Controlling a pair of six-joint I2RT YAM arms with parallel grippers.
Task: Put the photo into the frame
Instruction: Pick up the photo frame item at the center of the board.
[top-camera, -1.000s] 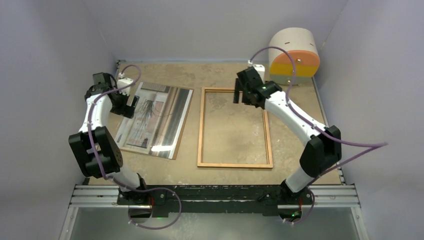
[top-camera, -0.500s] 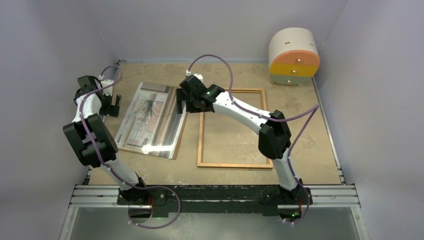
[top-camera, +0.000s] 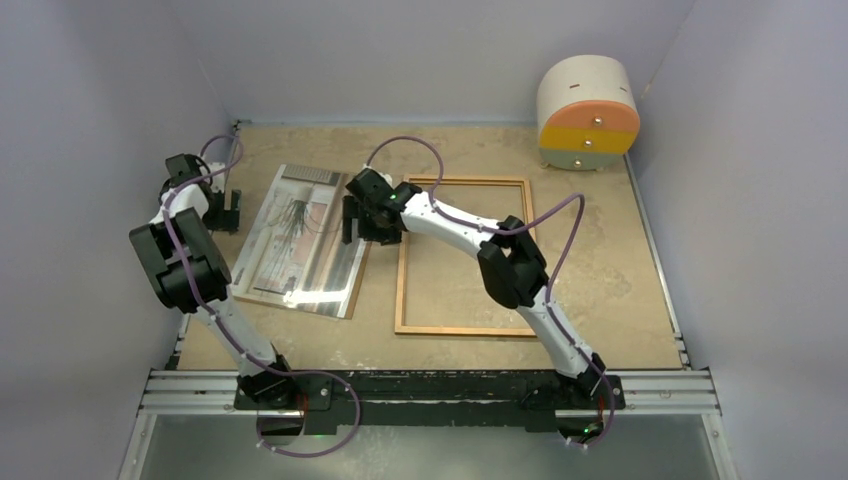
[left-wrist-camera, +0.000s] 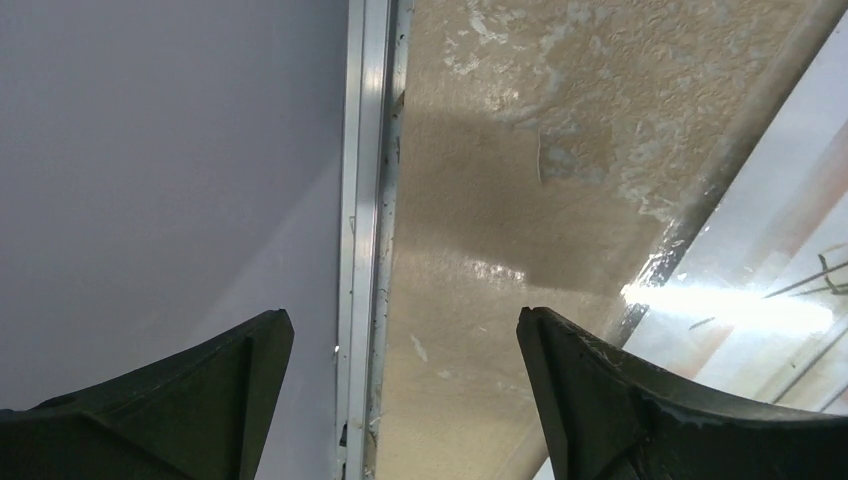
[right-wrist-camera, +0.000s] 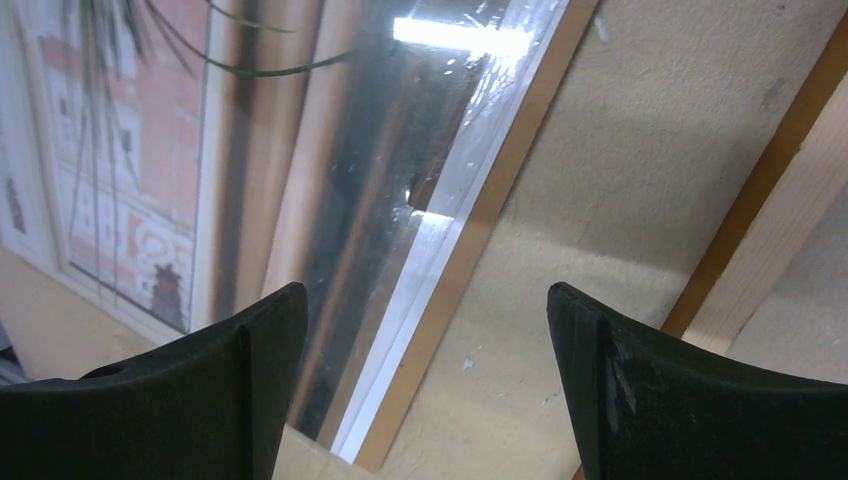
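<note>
Swinging across from the frame (top-camera: 402, 260), the right gripper (right-wrist-camera: 425, 300) now hangs, jaws spread and empty, astride the photo's (right-wrist-camera: 130, 150) edge, the frame just beyond one finger; the left gripper (left-wrist-camera: 400, 320), equally wide and empty, has backed off, photo beyond one finger. Seemingly the pick-up approach: next, pinch that thin flat edge, where the brown board (right-wrist-camera: 485, 230) beneath may interfere
</note>
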